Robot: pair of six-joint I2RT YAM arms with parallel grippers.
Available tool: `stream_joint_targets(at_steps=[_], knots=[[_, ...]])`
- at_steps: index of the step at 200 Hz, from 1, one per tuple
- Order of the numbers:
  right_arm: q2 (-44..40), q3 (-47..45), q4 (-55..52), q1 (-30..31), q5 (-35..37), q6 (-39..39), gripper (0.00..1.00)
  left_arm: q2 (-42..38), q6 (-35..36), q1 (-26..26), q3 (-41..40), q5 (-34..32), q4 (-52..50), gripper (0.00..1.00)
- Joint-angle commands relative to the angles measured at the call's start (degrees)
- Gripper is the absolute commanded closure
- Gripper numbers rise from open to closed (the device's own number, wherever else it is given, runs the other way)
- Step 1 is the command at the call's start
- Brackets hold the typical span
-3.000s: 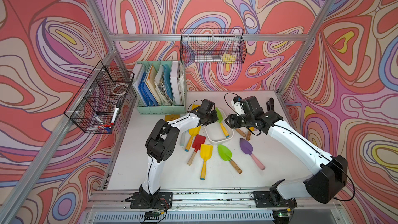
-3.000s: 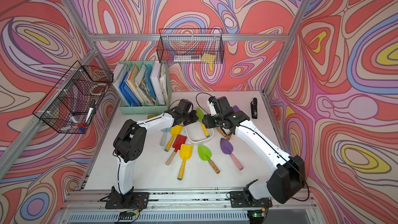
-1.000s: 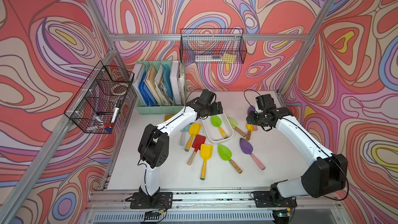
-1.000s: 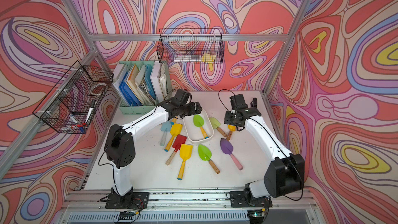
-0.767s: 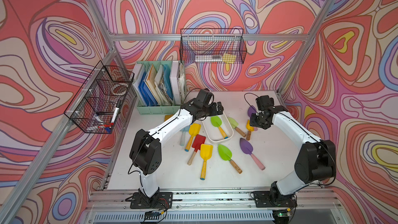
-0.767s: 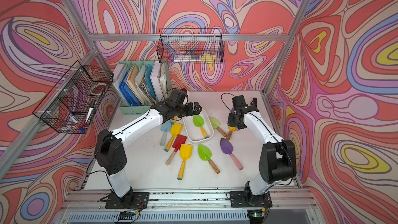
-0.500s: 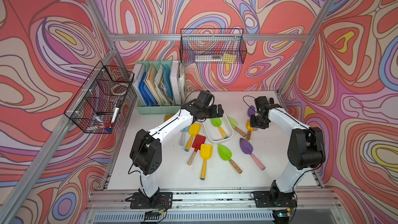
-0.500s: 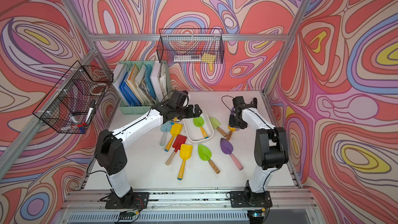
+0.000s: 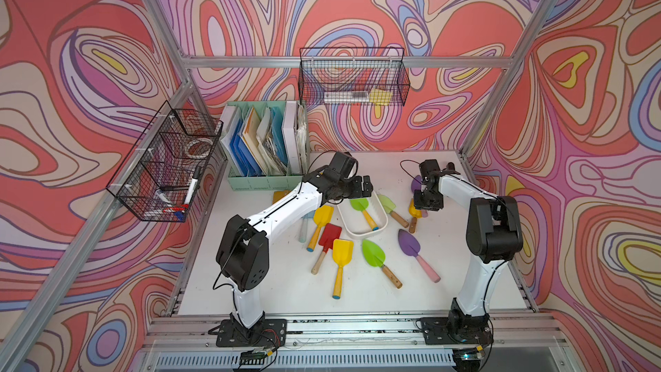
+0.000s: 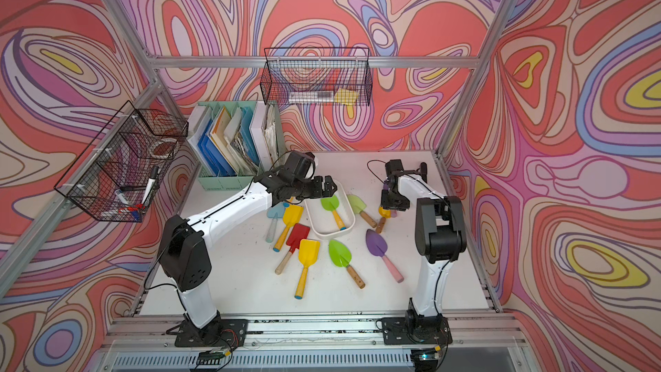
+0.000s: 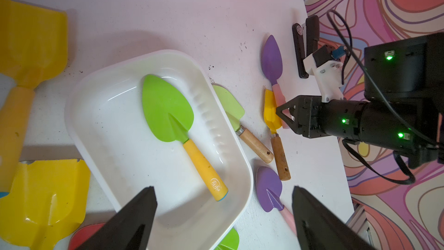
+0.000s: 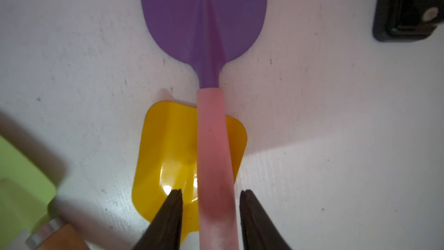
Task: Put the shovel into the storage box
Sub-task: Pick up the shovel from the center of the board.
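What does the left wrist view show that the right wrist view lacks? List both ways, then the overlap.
Left wrist only: the storage box holding a green shovel, and the left gripper, jaws wide apart. Right wrist only: how the right gripper's jaws straddle the pink handle, gaps on both sides. Both: the right gripper, and the purple shovel lying across a yellow shovel.

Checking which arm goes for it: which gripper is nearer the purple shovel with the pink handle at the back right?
Right. The right gripper straddles the purple shovel's pink handle, jaws not yet closed; the left gripper hovers open over the storage box.
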Motion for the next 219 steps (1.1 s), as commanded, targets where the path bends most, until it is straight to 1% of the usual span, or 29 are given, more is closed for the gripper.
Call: stream_joint_targets(at_steps=[1,29,81,104,125,133,173,219], knots=[[1.4,1.6,1.3,-0.6,0.5,-1.0,0.59,0.9,0.3,-0.2,1.2,-0.7,-1.7,0.06],[2.7,1.8,1.8,-0.7,-0.4,-1.1,0.62,1.0,0.3,-0.2,1.5,-1.0,-2.0,0.07],[2.8,1.1,2.6,-0.9,-1.2,-1.0,0.75,1.1,0.4,-0.5,2.4,-1.5,-2.6,0.07],[2.5,1.1,2.5,-0.8,-1.2,-1.1,0.83,1.3,0.6,-0.7,3.1,-1.4,-3.1,0.07],[1.9,1.5,2.2,-0.8,-1.2,-1.2,0.94,1.6,0.6,-0.9,3.7,-1.2,-3.2,0.07],[1.6,1.6,1.9,-0.8,-1.1,-1.3,1.0,1.6,0.6,-1.0,3.8,-1.1,-3.2,0.07],[-1.5,1.9,1.1,-0.8,-2.0,-1.9,1.0,2.0,0.6,-1.0,4.5,0.0,-2.8,0.07],[-8.3,0.7,0.2,-0.8,-4.3,-3.8,1.0,3.2,0.6,-1.0,6.0,1.5,-1.4,0.06]])
